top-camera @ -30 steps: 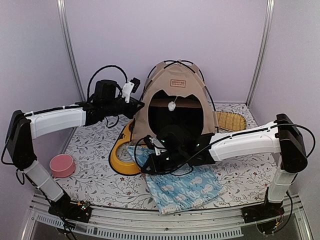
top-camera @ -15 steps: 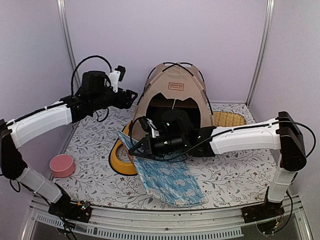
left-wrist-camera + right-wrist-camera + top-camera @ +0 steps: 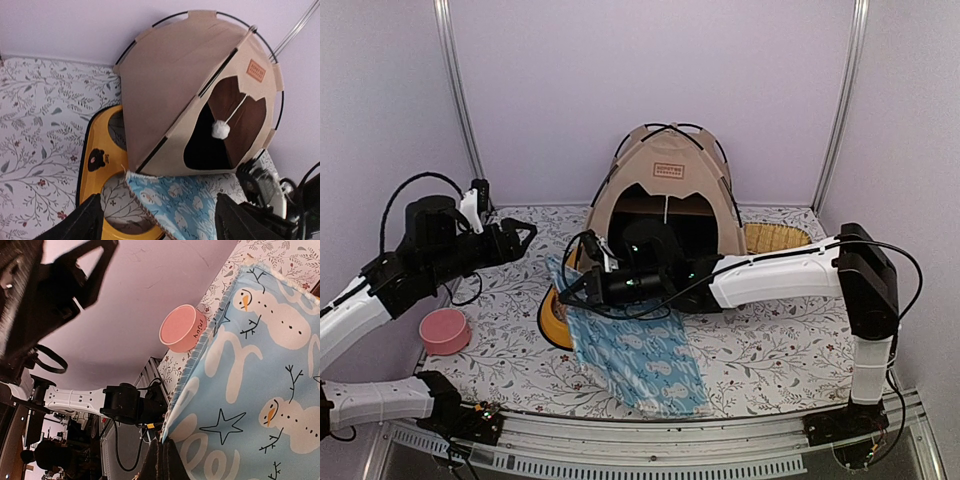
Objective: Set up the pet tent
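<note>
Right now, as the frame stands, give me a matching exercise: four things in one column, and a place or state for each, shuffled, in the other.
Things:
1. pet tent
2. blue mat
3. pink bowl
4. left gripper

Places or states:
A. open, holding nothing
B. at the near left of the table
C. standing upright at the back
D. pinched by the shut right gripper, one edge lifted

Pairs: 1-C, 2-D, 3-B, 4-A
</note>
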Robot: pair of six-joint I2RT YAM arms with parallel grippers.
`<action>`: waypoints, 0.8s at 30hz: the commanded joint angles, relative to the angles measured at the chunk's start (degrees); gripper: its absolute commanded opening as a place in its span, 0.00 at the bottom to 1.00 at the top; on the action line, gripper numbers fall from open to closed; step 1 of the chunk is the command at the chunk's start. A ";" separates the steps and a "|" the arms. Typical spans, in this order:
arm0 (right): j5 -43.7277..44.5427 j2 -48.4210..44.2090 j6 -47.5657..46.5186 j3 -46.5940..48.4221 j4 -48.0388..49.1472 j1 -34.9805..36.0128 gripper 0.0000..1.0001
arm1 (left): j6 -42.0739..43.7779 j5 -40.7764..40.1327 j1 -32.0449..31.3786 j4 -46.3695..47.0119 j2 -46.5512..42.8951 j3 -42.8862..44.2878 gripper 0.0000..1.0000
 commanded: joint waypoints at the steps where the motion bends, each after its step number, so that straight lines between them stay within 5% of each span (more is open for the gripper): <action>1: 0.17 2.25 -3.43 3.29 2.60 -0.20 0.00 | -11.19 4.96 -0.38 -3.51 -2.86 -6.25 0.77; 16: 2.08 5.81 -11.45 6.43 -1.37 2.01 0.00 | -25.31 13.35 -1.20 7.91 -1.97 -18.14 0.73; 24: 2.15 3.91 -13.31 5.62 -3.30 2.49 0.08 | -26.73 13.92 -1.20 11.83 1.14 -20.78 0.58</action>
